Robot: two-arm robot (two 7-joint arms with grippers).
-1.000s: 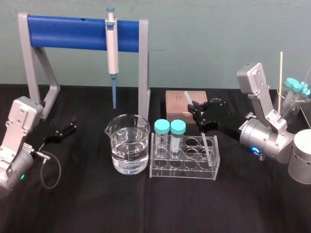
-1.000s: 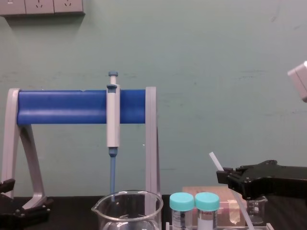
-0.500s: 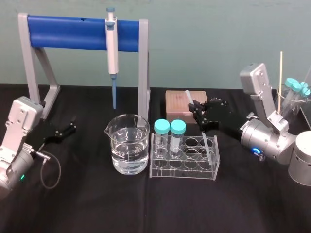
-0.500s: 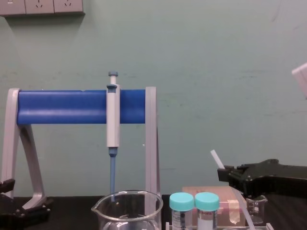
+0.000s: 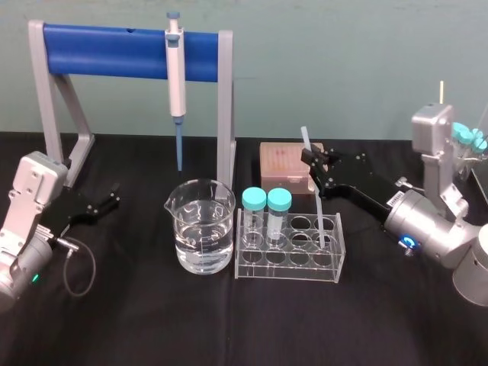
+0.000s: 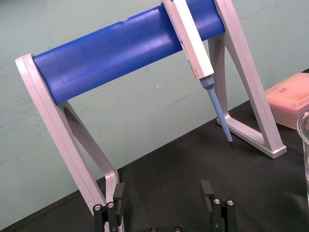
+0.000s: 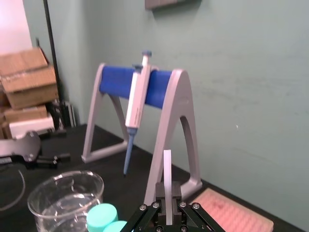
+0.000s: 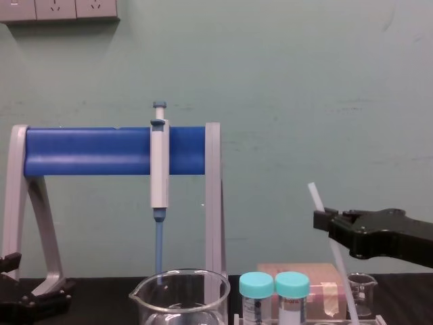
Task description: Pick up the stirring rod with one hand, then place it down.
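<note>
My right claw (image 5: 313,160) is clamped on the stirring rod (image 5: 316,202), pinching it close to its upper end, so I judge the grasp half of the job done and the setting-down half not yet begun. The rod hangs at a slight tilt above the clear tube rack (image 5: 290,263). A short stub pokes up past my fingers, and the long lower part runs down into the rack's right-hand end, beside the empty holes and well apart from the two teal-capped tubes (image 5: 266,201). I cannot tell whether its tip rests in a hole or has come free of the rack. If it is in there, I have to draw it out upward before I carry it to bare black table (image 5: 229,320) and lay it flat. The rod itself is thin, straight and milky-translucent, hard to make out against the rack's clear walls. In my wrist view it shows as a pale strip standing up between my closed fingers. It looks slick and light, so I expect it may pivot in my grip. My left claw (image 5: 107,204) sits parked near the table's left edge, fingers spread wide and holding nothing.
</note>
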